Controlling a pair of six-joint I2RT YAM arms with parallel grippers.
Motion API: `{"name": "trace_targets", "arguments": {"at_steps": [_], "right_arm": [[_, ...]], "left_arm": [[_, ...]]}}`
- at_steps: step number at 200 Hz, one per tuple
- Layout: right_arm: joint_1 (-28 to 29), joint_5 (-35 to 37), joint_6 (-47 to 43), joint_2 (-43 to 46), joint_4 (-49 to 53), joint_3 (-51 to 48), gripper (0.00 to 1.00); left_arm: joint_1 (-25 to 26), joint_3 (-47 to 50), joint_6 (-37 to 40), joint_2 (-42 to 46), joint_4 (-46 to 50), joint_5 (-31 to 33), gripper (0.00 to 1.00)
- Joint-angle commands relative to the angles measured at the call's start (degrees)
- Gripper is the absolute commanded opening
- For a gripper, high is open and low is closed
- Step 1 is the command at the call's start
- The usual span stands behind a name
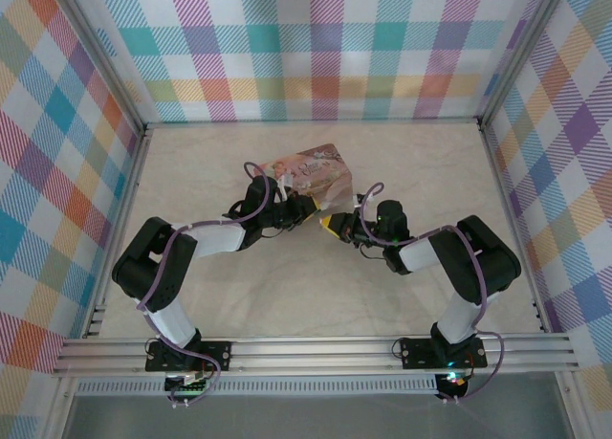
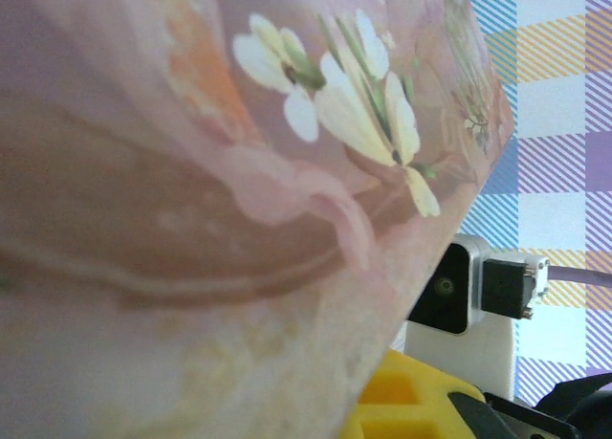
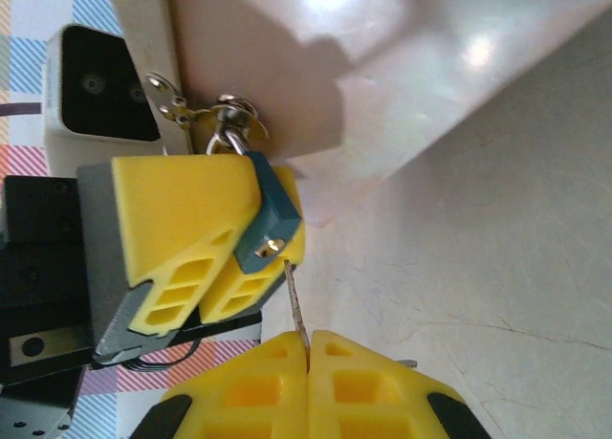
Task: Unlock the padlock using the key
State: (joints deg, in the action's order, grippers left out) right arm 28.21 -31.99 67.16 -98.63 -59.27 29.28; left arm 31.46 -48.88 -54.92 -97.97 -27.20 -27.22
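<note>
Yellow pads of the right gripper are pressed fully together, pinching the thin metal key by its lower end. The key shaft sticks straight up out of the pads. Its tip is just short of the keyhole in the bottom face of the padlock, not yet in it.

The padlock is small with a blue body, and hangs just below the tin at the tin's front edge. Its silver shackle loops through the metal clasp on the tin.

The left gripper is nearly closed, with the padlock body clamped between its two yellow fingers, just under the tin edge.

The tin is pink with white flowers, raised and tilted over the table, its underside pale and glossy. In the left wrist view the tin is very close and blurred.

From the top view the tin sits mid-table. The left gripper is at the tin's near edge and the right gripper is just nearside and right of the tin. The two grippers are tip to tip. The padlock is too small to make out from above.
</note>
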Motion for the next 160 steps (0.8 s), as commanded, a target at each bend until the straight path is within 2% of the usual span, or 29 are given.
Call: {"name": "trace_targets", "arguments": {"at_steps": [1, 160], "right_arm": [[0.4, -0.4, 1.2, -0.8, -4.0, 1.4, 0.00], [0.3, 0.4, 2.5, -0.2, -6.1, 0.4, 0.00]], "left_arm": [[0.2, 0.8, -1.9, 1.9, -4.6, -2.7, 0.12], [0.1, 1.4, -1.9, 1.7, -5.7, -2.8, 0.12]]}}
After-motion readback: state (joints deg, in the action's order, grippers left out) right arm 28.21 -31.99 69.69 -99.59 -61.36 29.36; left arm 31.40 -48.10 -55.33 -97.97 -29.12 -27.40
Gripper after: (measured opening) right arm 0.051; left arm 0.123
